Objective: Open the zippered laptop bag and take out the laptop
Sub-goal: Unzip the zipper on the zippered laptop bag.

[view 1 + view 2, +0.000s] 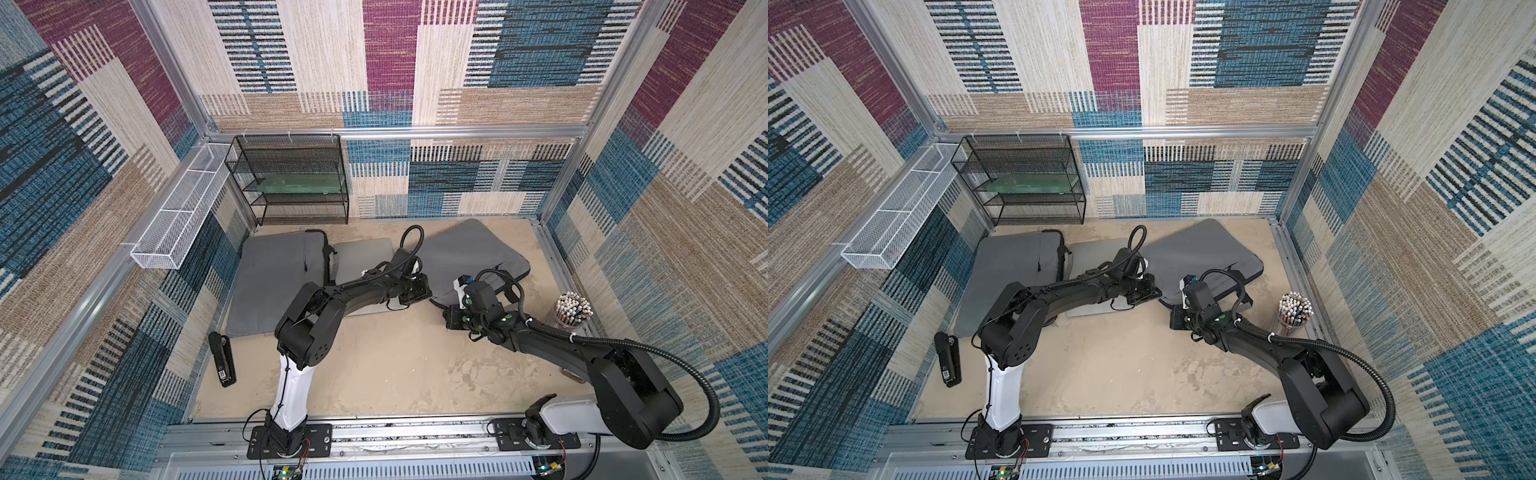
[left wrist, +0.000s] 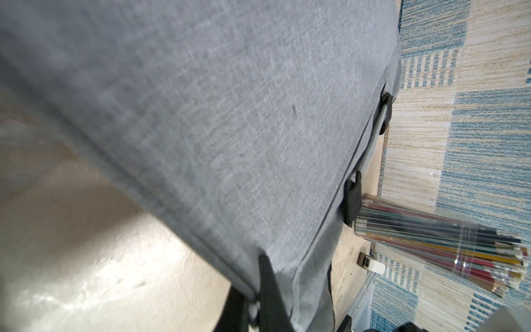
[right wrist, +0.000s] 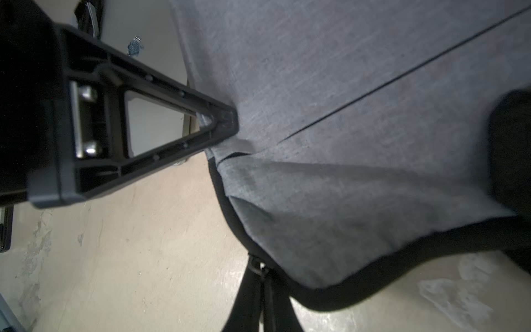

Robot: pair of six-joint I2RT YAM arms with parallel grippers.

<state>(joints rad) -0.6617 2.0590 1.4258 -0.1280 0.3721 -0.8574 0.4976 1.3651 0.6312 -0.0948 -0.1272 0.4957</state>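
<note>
The grey zippered laptop bag (image 1: pixel 469 253) lies at the back right of the table in both top views, its near left corner lifted. My left gripper (image 1: pixel 431 296) is shut on the fabric edge of that corner; its fingers (image 2: pixel 270 290) pinch the grey cloth (image 2: pixel 230 129). My right gripper (image 1: pixel 441 308) sits just beside it, shut on the zipper pull (image 3: pixel 257 266) at the bag's black zipper edge (image 3: pixel 344 284). The left gripper (image 3: pixel 227 120) shows in the right wrist view. A flat grey slab, apparently the laptop (image 1: pixel 363 255), lies on the table left of the bag, partly under my left arm.
A second grey bag (image 1: pixel 274 282) lies at the left. A black stapler (image 1: pixel 222 359) is near the left wall and a clear cup of pencils (image 1: pixel 573 311) by the right wall. A black mesh shelf (image 1: pixel 291 178) and a white wire basket (image 1: pixel 178 216) stand at the back left.
</note>
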